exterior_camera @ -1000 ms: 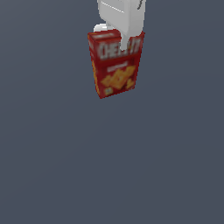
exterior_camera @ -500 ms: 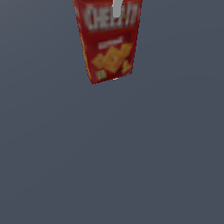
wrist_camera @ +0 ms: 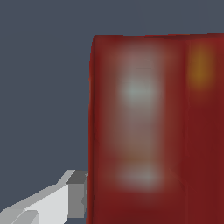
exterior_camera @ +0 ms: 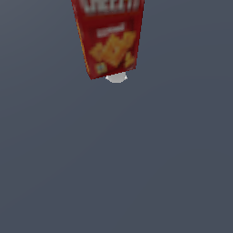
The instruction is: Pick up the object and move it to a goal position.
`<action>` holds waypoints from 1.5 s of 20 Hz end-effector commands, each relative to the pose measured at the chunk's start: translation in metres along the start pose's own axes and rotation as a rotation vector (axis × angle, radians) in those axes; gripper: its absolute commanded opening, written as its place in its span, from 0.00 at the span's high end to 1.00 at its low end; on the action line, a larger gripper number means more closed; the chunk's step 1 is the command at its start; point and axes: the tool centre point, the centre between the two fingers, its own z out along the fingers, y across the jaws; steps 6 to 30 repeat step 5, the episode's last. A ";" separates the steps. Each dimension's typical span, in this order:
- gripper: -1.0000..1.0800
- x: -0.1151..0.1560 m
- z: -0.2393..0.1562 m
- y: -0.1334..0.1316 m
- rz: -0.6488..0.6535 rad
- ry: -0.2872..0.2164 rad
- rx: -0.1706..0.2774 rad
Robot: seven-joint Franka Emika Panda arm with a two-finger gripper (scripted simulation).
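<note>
Gripping the cracker box (exterior_camera: 109, 38), lifted clear of the grey floor (exterior_camera: 113, 159), high in the exterior view with its top cropped. One finger (wrist_camera: 72, 197) presses its side, so I judge my jaws clenched on it. White blob (exterior_camera: 116, 78) beneath: unidentifiable.

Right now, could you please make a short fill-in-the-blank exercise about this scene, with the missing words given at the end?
1. The main color of the box is ____.
2. The front of the box shows a picture of orange ____.
3. In the exterior view, the part of the box that the frame's edge cuts off is its ____.
4. In the wrist view, a light grey finger touches the ____ of the box.

Missing words: red; crackers; top; side
</note>
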 end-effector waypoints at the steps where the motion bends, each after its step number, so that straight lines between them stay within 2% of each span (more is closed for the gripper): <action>1: 1.00 0.001 -0.004 0.000 0.000 0.000 0.001; 30: 1.00 0.002 -0.006 0.000 0.000 0.000 0.001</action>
